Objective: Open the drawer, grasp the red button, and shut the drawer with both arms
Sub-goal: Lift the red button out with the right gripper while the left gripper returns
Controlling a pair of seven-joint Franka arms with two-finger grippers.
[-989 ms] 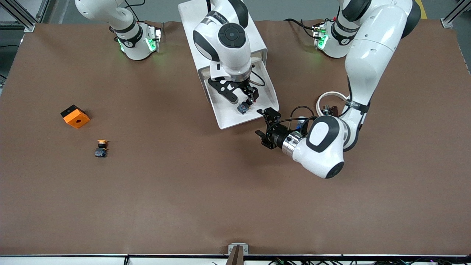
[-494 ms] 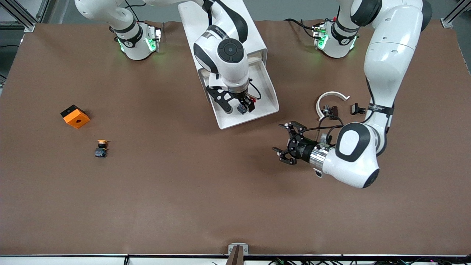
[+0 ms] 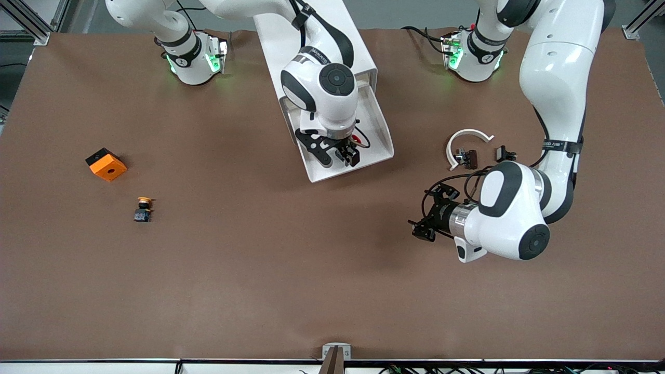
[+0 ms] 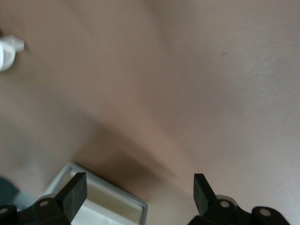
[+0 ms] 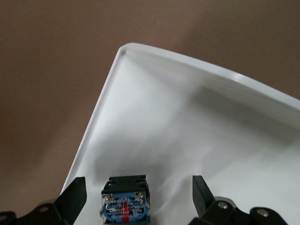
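Front view, read from the right arm's end of the table toward the left arm's: an orange block (image 3: 106, 164) and, nearer the camera, a yellow-capped button (image 3: 143, 208) lie well inside that end, both untouched. At the middle of the table's robot-side edge stands the white cabinet (image 3: 311, 31), its drawer (image 3: 382, 148) pulled out toward the camera, so the opening step looks done. The right gripper (image 3: 338, 154) is down inside the drawer with fingers spread, and the button (image 5: 125, 204) sits between them; a sliver of its red cap shows beside the wrist. Nothing is clamped yet, so I judge the grab to be in hand, with lifting out and shutting the drawer left.

Toward the left arm's end, a white curved piece (image 3: 464, 141) and small dark parts (image 3: 469, 157) lie on the table. The left gripper (image 3: 430, 217) hangs over bare table, jaws apart and empty, still moving.

Most of the button is hidden under the right wrist in the front view, and the right wrist view cuts off its lower part. The left wrist view is blurred, showing only a corner of the drawer and part of a white piece.
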